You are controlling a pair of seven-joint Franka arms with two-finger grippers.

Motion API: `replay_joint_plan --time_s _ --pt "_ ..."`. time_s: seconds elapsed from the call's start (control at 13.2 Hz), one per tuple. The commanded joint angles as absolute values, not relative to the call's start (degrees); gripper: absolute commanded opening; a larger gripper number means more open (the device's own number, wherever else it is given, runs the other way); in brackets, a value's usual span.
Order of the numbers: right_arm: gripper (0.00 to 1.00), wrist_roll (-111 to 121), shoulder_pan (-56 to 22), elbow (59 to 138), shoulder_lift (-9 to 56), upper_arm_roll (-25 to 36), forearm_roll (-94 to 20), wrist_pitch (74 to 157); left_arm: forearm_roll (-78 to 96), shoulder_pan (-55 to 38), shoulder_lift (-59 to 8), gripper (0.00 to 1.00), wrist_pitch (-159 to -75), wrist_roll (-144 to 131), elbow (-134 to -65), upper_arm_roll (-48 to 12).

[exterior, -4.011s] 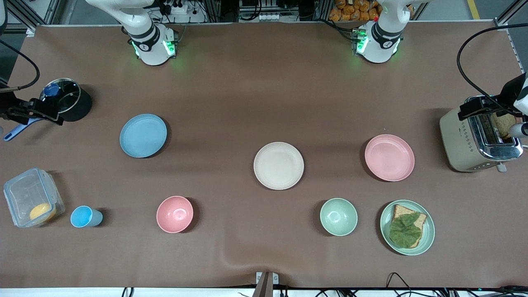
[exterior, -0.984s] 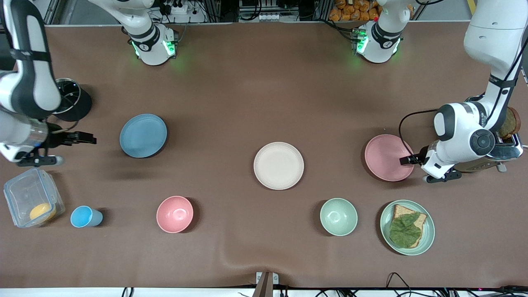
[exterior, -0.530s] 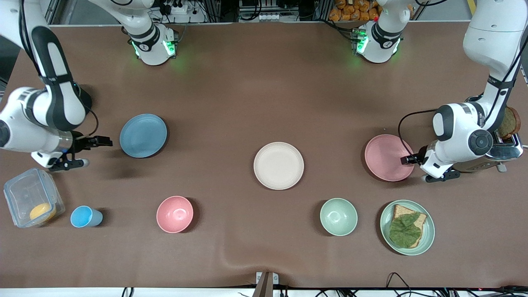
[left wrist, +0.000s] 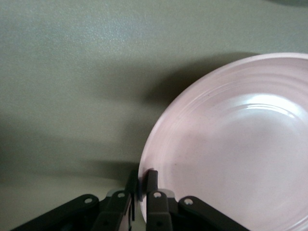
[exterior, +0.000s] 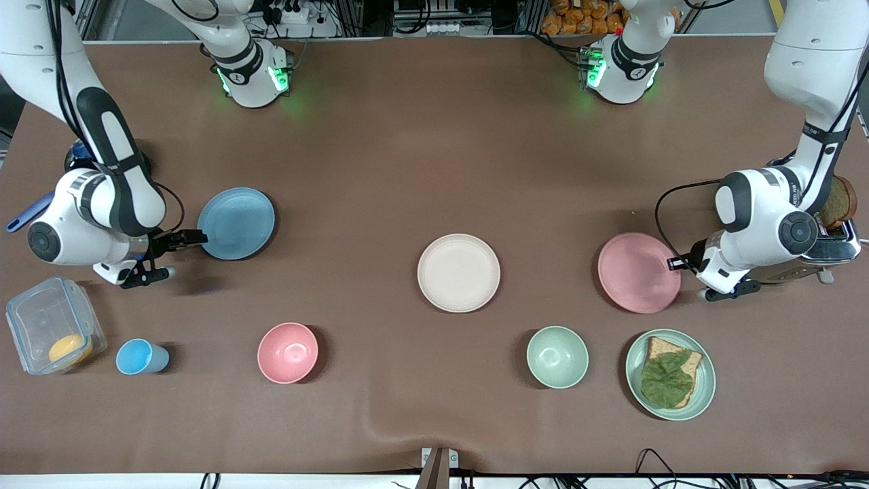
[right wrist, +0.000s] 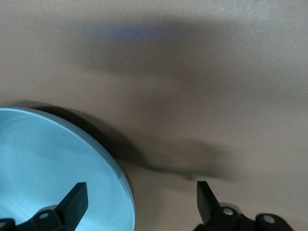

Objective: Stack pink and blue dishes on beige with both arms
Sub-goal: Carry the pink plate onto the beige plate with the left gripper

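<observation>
My left gripper [exterior: 675, 263] is clamped on the rim of the pink plate [exterior: 638, 272]; in the left wrist view its two fingers [left wrist: 151, 179] pinch the plate's edge [left wrist: 231, 154] between them. The pinched rim is the one toward the left arm's end of the table, away from the beige plate [exterior: 459, 273]. I take the beige plate as my landmark, since it lies in the middle of the table [exterior: 421, 156].

Nearer the front camera than the beige plate I see a pink bowl [exterior: 288, 352], a green bowl [exterior: 557, 356], a blue cup [exterior: 139, 357], a clear box [exterior: 51, 333] and a green plate with bread and a leaf [exterior: 671, 374].

Level with the beige plate, toward the left arm's end, sits the pink plate, with a clear gap between the two.

Slightly farther from the camera than the beige plate, toward the right arm's end and well apart from it, lies the blue plate [exterior: 236, 223]. My right gripper [exterior: 197, 236] is at that plate's rim on the side away from the beige plate, fingers spread wide; the right wrist view shows the blue rim [right wrist: 62, 168] reaching in between the fingertips [right wrist: 77, 195], with nothing gripped

A toaster [exterior: 828, 244] stands by the left arm, far from the beige plate
</observation>
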State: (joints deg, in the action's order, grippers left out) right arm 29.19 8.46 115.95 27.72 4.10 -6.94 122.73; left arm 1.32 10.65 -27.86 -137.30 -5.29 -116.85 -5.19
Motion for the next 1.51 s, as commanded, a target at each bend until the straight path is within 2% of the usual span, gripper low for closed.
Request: replay_joint_plan --time_s 0.0,0.15,0.3,0.45,0.61,0.76,1.14,1.44 --pt "0.88 30.6 9.2 115.4 28.6 3.1 -8.1 122.3 3.8 11.3 -26.6 0.00 -137.7 -4.4 -117.4 -5.8" --pt "0.64 31.5 9.2 115.3 29.2 3.1 -8.1 121.9 3.9 11.3 -24.9 0.00 -137.4 -4.5 -117.2 -7.5" --pt "0.45 31.8 8.7 115.3 29.5 3.1 -8.1 121.7 3.9 11.0 -22.2 0.00 -136.7 -6.1 -116.5 -10.1" --pt "0.19 31.6 8.6 115.0 29.9 3.0 -8.2 121.5 3.9 10.8 -21.1 0.00 -136.5 -12.3 -114.9 -15.3" --pt "0.06 31.6 8.7 114.6 29.9 2.9 -8.4 119.5 3.8 10.4 -21.4 0.00 -136.4 -18.1 -112.7 -19.9" --pt "0.01 31.6 8.6 113.2 30.0 2.9 -10.3 117.1 3.8 9.1 -21.8 0.00 -136.3 -21.4 -111.5 -22.8" --pt "0.00 31.2 8.7 108.9 30.5 3.0 -10.3 112.1 3.7 -1.2 -23.4 0.00 -136.4 -34.5 -110.1 -23.2" --pt "0.00 31.0 8.6 105.3 30.6 3.1 -10.3 108.2 3.8 -5.7 -26.3 0.00 -137.9 -38.5 -109.2 -23.2"
